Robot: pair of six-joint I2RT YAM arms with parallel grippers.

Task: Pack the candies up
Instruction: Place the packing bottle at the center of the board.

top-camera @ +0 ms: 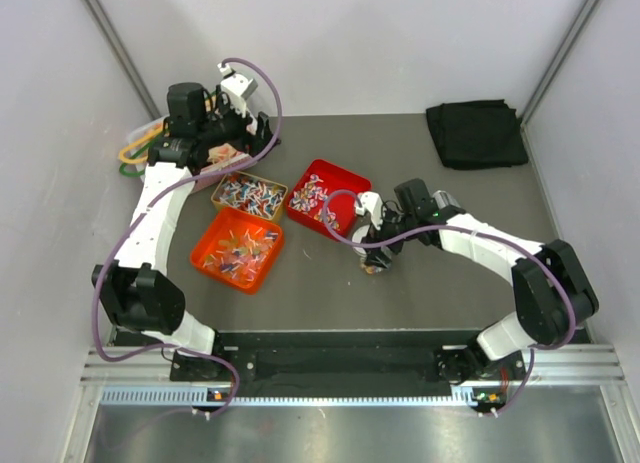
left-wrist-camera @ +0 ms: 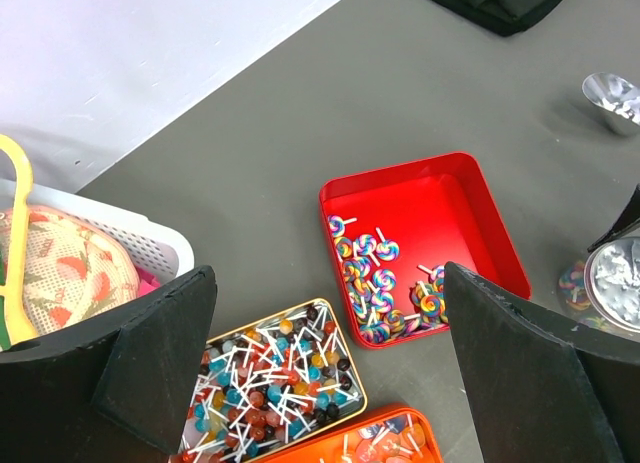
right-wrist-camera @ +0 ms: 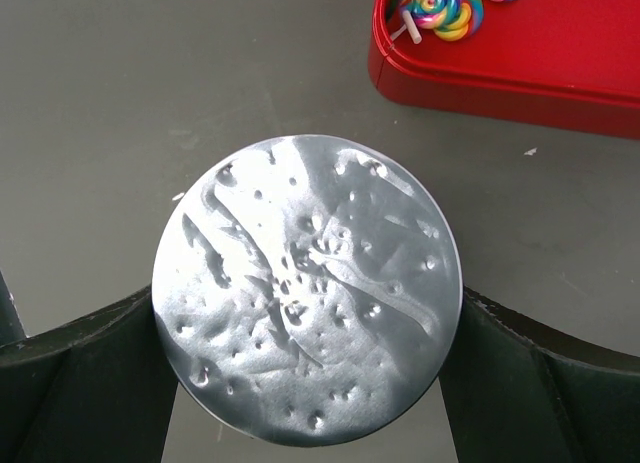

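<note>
silver disc (right-wrist-camera: 300, 273) clamped between the right gripper's (right-wrist-camera: 310, 328) wide-set fingers
left gripper (left-wrist-camera: 330, 283) hung agape, empty, above the candies (left-wrist-camera: 385, 308) lying in a red tray (left-wrist-camera: 440, 203), gold tin (left-wrist-camera: 347, 348) and orange tray (left-wrist-camera: 405, 411); light, slick, on thin sticks, they looked best pinched at the hard head.

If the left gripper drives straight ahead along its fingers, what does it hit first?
Probably the far table by the black cloth, well past the trays. Depth is unclear: it could instead reach the wall beyond the black cloth.
</note>
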